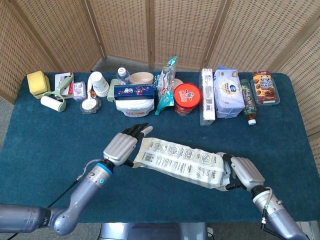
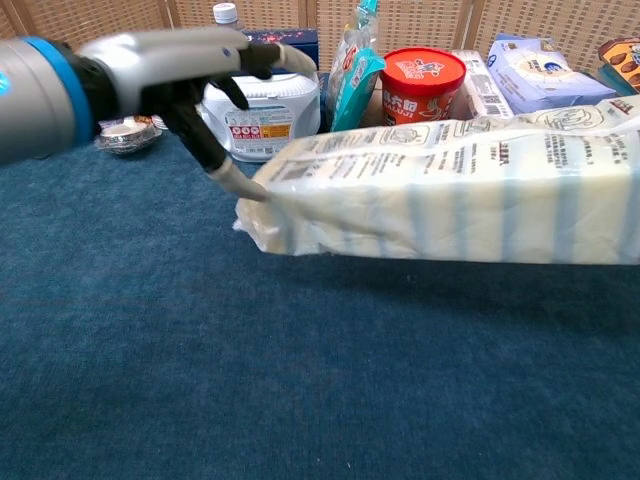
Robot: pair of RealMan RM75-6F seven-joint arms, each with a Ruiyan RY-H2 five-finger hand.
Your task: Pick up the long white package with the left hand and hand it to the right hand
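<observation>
The long white package point(image 1: 182, 162) with printed panels hangs above the blue table, running from centre to lower right; the chest view shows it point(image 2: 450, 190) raised off the cloth. My right hand point(image 1: 244, 173) grips its right end. My left hand point(image 1: 121, 145) is at the package's left end with fingers spread, holding nothing; in the chest view the left hand point(image 2: 190, 75) is pulled back to the left, with one fingertip point(image 2: 238, 183) at the package's corner.
A row of goods lines the table's back edge: yellow sponge point(image 1: 37, 82), paper cup point(image 1: 99, 83), dark blue box point(image 1: 135, 91), red tub point(image 1: 187, 98), white wipes pack point(image 1: 228, 92), bottle point(image 1: 248, 101), chocolate snack box point(image 1: 264, 87). Wicker screens stand behind.
</observation>
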